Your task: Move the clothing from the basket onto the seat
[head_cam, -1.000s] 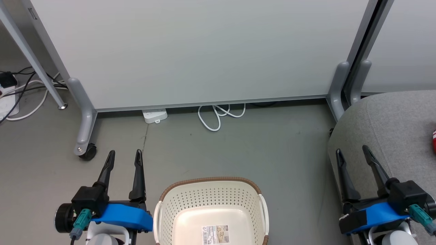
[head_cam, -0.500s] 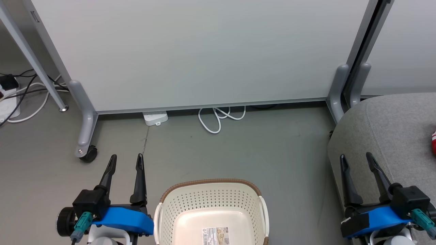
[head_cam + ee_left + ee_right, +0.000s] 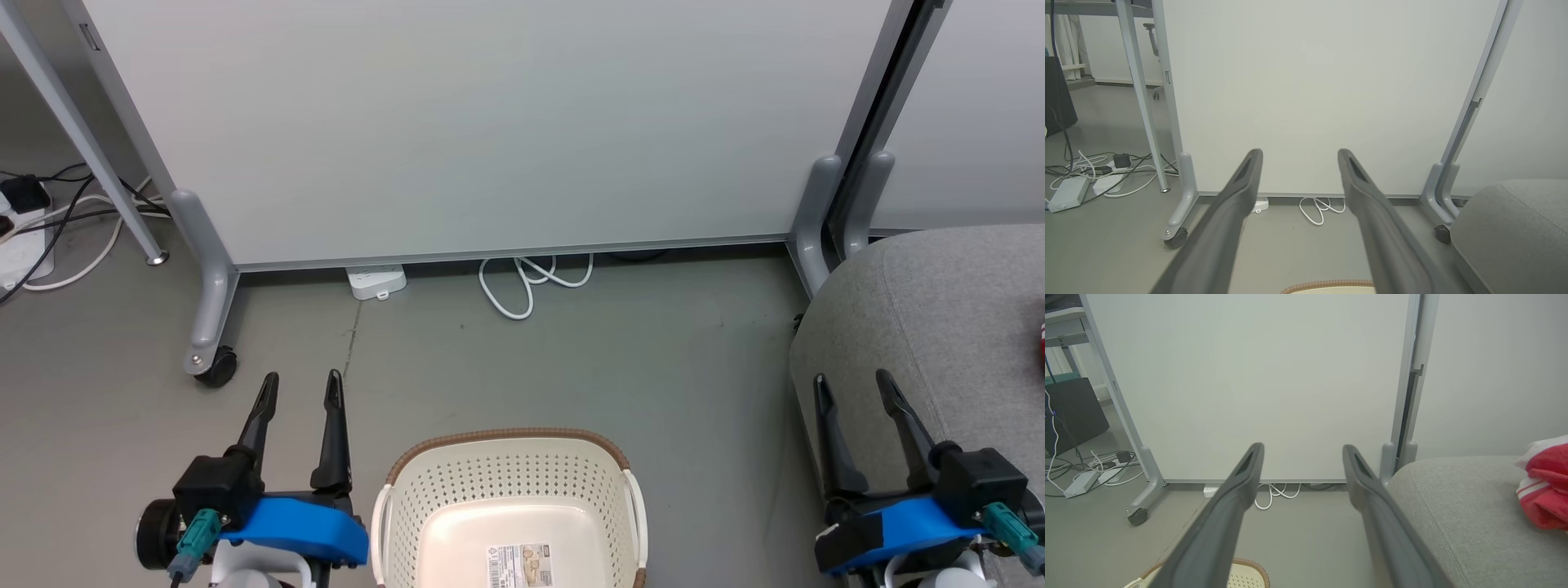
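The basket (image 3: 506, 434) sits at the bottom centre of the head view, on the grey floor (image 3: 653, 367). A paper label (image 3: 522, 565) lies on its pale bottom. The left gripper (image 3: 301, 378) is at the lower left, just beside the basket. Its two dark fingers are spread apart, point up the frame and grasp nothing. The right gripper (image 3: 850, 378) is at the lower right, in front of the near edge of the grey seat (image 3: 939, 310). It is likewise spread wide and holds nothing.

The red and white clothing (image 3: 1545, 490) lies bunched on the seat, at the right edge of the right wrist view. It is well apart from both grippers and from the basket.

A pale partition (image 3: 490, 122) fills the top of the head view. A looped white cord (image 3: 531, 282) and a power strip (image 3: 375, 282) lie at its foot, and a caster (image 3: 216, 367) is at the left.
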{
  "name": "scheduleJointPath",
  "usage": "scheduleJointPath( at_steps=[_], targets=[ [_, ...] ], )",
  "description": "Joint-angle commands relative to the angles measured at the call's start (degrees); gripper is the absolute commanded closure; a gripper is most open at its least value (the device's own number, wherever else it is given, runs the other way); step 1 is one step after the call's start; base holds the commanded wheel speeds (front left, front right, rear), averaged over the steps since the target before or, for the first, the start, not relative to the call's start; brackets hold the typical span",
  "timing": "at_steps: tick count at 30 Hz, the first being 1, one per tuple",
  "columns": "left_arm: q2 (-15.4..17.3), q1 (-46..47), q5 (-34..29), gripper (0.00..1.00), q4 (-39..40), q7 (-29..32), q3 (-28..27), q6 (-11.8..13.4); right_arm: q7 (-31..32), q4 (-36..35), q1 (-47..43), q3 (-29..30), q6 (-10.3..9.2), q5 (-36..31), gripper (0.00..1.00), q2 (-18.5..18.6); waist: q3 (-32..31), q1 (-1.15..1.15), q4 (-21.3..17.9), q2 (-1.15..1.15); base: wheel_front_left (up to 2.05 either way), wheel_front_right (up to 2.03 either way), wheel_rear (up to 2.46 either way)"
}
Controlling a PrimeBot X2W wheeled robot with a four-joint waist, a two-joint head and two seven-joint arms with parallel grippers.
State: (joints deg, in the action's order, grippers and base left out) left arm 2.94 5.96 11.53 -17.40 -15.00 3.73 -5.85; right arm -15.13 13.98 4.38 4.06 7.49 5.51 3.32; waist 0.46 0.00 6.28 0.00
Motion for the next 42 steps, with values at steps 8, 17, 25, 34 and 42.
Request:
scheduleJointPath(
  at_steps=[8,17,25,34,42],
  targets=[
    [-0.03,-1.18,3.17,1.0,-2.16,1.38,-0.44,-0.09,1.36,2.53,0.11,0.62,0.0,3.31,1.0,-0.17,0.0,0.0,-0.13,0.0,0.0,0.0,0.0],
    [-0.03,-1.03,12.87,1.0,-1.31,3.81,-1.58,-0.29,3.8,1.96,0.19,0.71,0.0,13.82,1.0,-0.2,-0.02,0.0,-0.59,0.0,0.0,0.0,0.0],
    [-0.04,-0.89,20.63,1.0,-0.63,5.75,-2.53,-0.46,5.68,1.52,0.29,0.76,0.0,22.19,1.0,-0.22,-0.03,0.0,-0.99,0.0,0.0,0.0,0.0],
    [-0.04,-0.66,28.53,1.0,-0.04,7.82,-3.53,-0.65,7.73,1.24,0.55,0.95,0.0,30.66,1.0,-0.25,-0.05,0.0,-1.44,0.0,0.0,0.0,0.0],
    [-0.04,-0.46,34.92,1.0,0.43,9.49,-4.39,-0.76,9.46,1.05,0.79,1.13,0.0,37.53,1.0,-0.27,-0.07,0.0,-1.84,0.0,0.0,0.0,0.0]
  ],
)
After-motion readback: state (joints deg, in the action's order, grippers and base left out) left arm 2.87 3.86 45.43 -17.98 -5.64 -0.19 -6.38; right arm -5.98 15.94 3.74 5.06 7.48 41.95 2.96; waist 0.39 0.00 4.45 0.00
